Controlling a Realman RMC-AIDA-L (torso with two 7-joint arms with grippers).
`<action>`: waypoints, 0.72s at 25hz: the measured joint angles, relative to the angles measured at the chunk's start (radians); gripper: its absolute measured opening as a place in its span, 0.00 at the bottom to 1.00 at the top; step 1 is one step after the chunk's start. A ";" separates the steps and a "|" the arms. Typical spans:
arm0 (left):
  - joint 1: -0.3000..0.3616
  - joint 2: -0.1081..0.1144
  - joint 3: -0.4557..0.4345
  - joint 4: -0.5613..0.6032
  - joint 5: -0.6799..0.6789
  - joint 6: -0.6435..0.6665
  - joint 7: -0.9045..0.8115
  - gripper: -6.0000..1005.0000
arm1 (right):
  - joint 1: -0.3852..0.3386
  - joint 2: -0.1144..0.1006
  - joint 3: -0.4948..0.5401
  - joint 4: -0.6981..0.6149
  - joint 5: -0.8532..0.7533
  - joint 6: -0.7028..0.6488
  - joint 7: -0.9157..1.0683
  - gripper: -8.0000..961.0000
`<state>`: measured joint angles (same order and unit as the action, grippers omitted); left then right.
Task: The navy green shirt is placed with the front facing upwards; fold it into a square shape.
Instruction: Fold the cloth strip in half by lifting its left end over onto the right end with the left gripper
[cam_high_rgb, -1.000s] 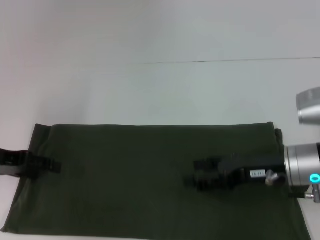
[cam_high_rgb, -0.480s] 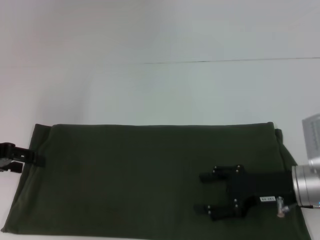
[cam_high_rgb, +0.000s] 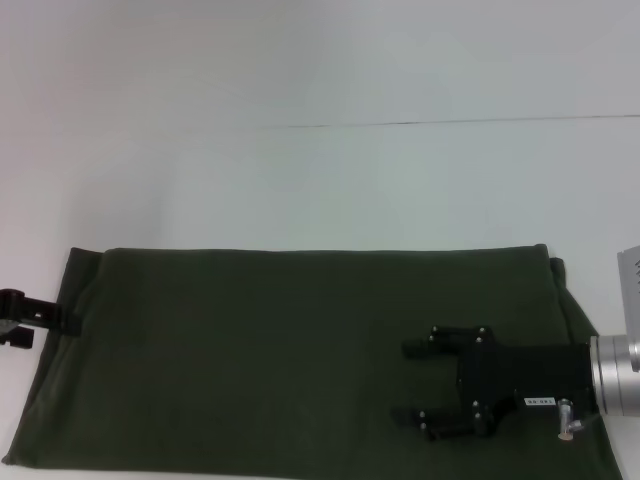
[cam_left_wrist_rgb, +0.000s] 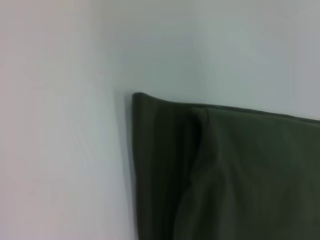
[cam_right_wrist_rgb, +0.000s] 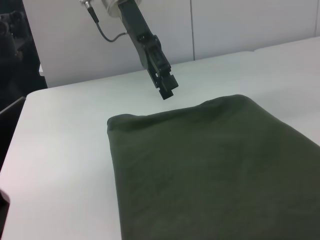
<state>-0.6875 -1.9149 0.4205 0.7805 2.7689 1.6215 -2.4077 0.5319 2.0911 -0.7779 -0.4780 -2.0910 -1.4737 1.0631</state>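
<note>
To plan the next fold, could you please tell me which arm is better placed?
Probably the right: its open claw hangs over the dark olive-green cotton shirt; the left claw sits at its edge.

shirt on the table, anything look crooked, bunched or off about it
Nothing is damaged or spilled. The navy green shirt lies flat as a long folded band on the white table, not yet square. Its left end flares wider toward the near corner, so that edge runs slanted. The open right gripper hovers over it; the left gripper sits at its left edge.
</note>
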 joint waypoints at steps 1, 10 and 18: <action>0.000 0.000 0.003 -0.002 0.000 -0.005 0.001 0.83 | 0.000 0.000 0.000 0.000 0.000 0.000 0.000 0.90; 0.003 -0.009 0.050 -0.005 0.003 -0.033 0.002 0.83 | 0.000 0.000 0.000 0.000 0.000 0.000 -0.001 0.90; 0.006 -0.011 0.055 -0.012 0.010 -0.048 0.005 0.83 | -0.002 0.000 0.000 0.005 0.000 0.000 -0.002 0.89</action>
<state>-0.6811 -1.9259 0.4759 0.7688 2.7790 1.5733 -2.4030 0.5301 2.0907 -0.7776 -0.4734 -2.0907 -1.4739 1.0611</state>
